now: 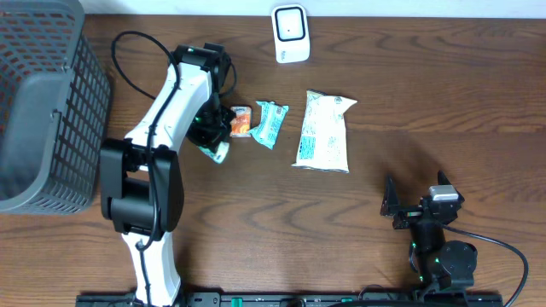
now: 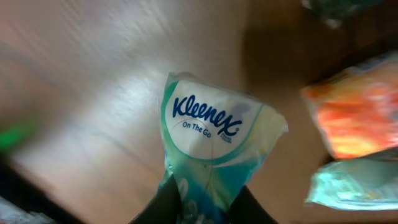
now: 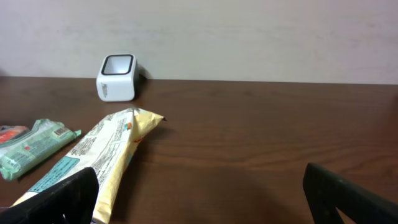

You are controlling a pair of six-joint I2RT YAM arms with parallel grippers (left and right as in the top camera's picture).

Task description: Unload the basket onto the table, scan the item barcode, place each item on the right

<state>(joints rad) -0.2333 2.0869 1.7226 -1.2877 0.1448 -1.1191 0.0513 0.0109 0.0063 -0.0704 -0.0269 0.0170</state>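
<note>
left pincer (image 2: 205, 204) clamps a kleenex pack (image 2: 211, 143) over the bench (image 2: 93, 93); right pincer (image 3: 202, 199) stands wide apart, facing the scanner (image 3: 116, 78).

One desk (image 1: 444, 94) carries three soft packets: one small orange packet (image 1: 241, 121), one teal packet (image 1: 270, 124) and one large white-and-yellow pack (image 1: 324, 132); one Kleenex tissue pack is held above it. There is one white scanner (image 1: 290, 32) and one grey mesh basket (image 1: 85, 111). Two arms are in view, one white left arm (image 1: 166, 111) and one black right arm (image 1: 444, 256). Each bears one end effector, two in all: the left end effector (image 2: 202, 208) and the right end effector (image 3: 199, 199).
</note>
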